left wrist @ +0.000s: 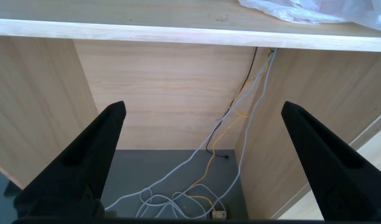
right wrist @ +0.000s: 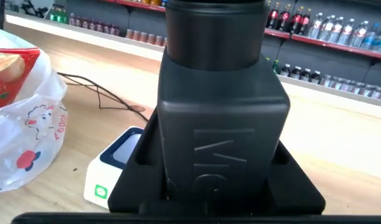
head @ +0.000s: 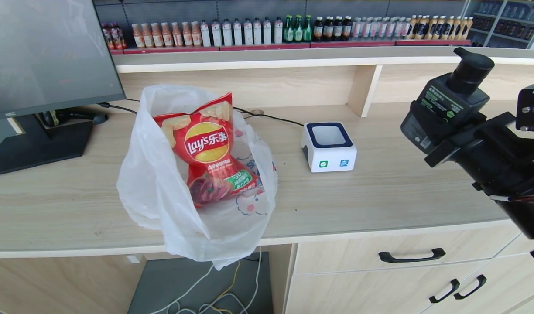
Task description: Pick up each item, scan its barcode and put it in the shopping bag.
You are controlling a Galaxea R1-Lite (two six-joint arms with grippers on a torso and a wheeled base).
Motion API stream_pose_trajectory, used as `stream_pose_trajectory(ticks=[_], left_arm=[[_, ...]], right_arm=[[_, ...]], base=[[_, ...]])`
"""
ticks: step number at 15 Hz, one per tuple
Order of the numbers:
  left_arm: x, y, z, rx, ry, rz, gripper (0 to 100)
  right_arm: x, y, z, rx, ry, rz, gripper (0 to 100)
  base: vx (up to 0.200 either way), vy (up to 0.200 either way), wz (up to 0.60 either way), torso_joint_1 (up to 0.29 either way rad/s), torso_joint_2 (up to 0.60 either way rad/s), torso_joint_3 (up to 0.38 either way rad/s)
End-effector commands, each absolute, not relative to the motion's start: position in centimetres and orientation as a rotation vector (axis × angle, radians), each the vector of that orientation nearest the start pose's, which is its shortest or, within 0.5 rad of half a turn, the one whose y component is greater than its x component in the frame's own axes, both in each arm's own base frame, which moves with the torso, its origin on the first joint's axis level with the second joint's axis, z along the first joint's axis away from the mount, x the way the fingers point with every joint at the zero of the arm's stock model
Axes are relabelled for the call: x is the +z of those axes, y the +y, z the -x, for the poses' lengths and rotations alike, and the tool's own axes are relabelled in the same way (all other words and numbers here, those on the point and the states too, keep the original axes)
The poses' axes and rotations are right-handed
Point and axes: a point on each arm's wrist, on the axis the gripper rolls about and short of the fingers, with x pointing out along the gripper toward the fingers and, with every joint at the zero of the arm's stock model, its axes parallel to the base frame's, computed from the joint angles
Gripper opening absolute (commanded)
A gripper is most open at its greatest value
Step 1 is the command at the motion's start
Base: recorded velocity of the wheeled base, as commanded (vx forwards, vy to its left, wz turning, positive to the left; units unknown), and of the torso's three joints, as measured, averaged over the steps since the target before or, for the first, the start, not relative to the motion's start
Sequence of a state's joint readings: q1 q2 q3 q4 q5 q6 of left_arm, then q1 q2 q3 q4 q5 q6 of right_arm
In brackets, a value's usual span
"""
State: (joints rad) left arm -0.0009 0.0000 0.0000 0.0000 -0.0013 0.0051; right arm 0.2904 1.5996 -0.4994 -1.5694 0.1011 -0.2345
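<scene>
A black square bottle [head: 446, 104] with a round cap is held tilted in the air at the right, above the counter, with my right gripper [head: 463, 133] shut on its lower body. In the right wrist view the bottle [right wrist: 221, 93] stands between the right gripper's [right wrist: 218, 183] fingers, to the right of the scanner [right wrist: 116, 177]. The white scanner [head: 328, 146] with a blue-rimmed window sits mid-counter. Left of it stands the white plastic shopping bag [head: 162, 192], holding a red chips bag [head: 203, 139]. My left gripper [left wrist: 200, 165] is open and holds nothing, held in front of the counter edge.
A monitor [head: 49, 52] on a black stand occupies the counter's far left, with a cable running behind the bag. A raised wooden ledge [head: 293, 63] bounds the back. Drawers [head: 411, 255] lie under the counter at right; loose cables [left wrist: 197, 186] hang beneath it.
</scene>
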Motion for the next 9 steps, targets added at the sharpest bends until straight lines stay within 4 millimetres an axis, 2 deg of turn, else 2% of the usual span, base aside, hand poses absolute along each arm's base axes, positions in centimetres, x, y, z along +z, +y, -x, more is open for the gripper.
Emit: stream_pose_trajectory(ticks=[1,3,5,9], left_arm=[[7.5,0.0,2.3,-0.002,0.0,-0.005,100],[7.5,0.0,2.3,-0.003,0.0,-0.006,100],[7.5,0.0,2.3,-0.002,0.0,-0.005,100],[7.5,0.0,2.3,-0.002,0.0,-0.002,100]], right_arm=[[21.3,7.0,-21.6,0.301,-0.455,0.169,0],[19.4,7.2,-20.6,0.28,-0.366,0.161,0],[18.4,7.7,-19.8,0.289,-0.322,0.146,0],[19.4,7.8,-21.0,0.189,-0.34,0.063,0]], base=[[0.0,0.0,0.0,0.0,0.0,0.0],[0.0,0.0,0.0,0.0,0.0,0.0],[0.0,0.0,0.0,0.0,0.0,0.0],[0.0,0.0,0.0,0.0,0.0,0.0]])
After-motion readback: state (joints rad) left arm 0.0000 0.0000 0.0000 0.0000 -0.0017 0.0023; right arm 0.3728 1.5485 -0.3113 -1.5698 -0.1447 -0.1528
